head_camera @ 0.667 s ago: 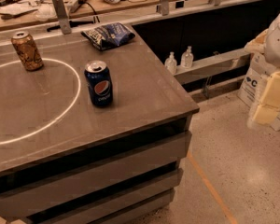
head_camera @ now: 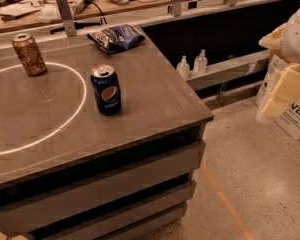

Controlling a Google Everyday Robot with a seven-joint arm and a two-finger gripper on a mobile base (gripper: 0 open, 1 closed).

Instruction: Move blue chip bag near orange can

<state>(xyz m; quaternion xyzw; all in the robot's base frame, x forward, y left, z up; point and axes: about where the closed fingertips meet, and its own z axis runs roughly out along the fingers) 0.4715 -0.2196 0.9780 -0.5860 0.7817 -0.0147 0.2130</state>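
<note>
The blue chip bag lies crumpled and flat at the far edge of the grey table. The orange can stands upright at the far left, on a white circle line marked on the table top. The bag is well to the right of the can, apart from it. My gripper, white and cream coloured, hangs off the table at the right edge of the view, above the floor and far from both things. It holds nothing that I can see.
A dark blue Pepsi can stands upright mid-table, between the gripper side and the orange can. Two small bottles sit on a low ledge behind the table. A cardboard box stands on the floor at right. A cluttered workbench runs behind.
</note>
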